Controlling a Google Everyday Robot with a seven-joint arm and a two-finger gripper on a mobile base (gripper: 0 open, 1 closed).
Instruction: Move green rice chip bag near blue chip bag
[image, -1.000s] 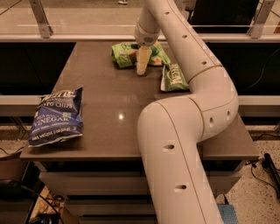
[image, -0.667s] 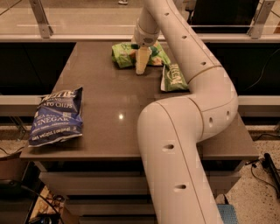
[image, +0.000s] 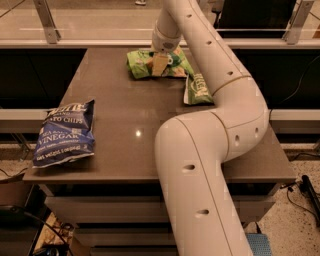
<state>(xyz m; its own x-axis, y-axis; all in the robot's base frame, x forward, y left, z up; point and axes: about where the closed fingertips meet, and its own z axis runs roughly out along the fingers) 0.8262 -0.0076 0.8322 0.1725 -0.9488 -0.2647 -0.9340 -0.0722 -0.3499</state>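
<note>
Change since earlier frames: any change in the jaws is not readable. The gripper (image: 160, 65) sits at the same spot over the green bag (image: 140, 64), at most a trace higher, and all three bags lie where they lay.
Gripper position: back centre of the table (image: 135, 105), down at the middle of the green bag. Its tan tip overlaps the bag's upper face.
Jaw state: not readable from this view. Whether the bag is clamped cannot be determined.
Green bag: lies crumpled at the back centre of the table, long side running left to right. It is lime green, with orange-tan chip print showing just right of the gripper.
Blue bag (image: 65, 132): lies flat at the front-left corner of the table, white lettering facing up, top end toward the back. Its lower-left edge reaches the table edge.
Separation: green bag and blue bag are well apart, on a diagonal across the table.
Dark green bag (image: 198, 90): lies flat, just right of the green bag and nearer the camera. Its top end touches or nearly touches the green bag's right end, and its right side is hidden behind the arm (image: 220, 130).
Arm: white. It rises at front centre, bends out to the right, then runs back over the table's right half to the gripper.
Table: dark brown-grey top with a small light reflection near its centre.
</note>
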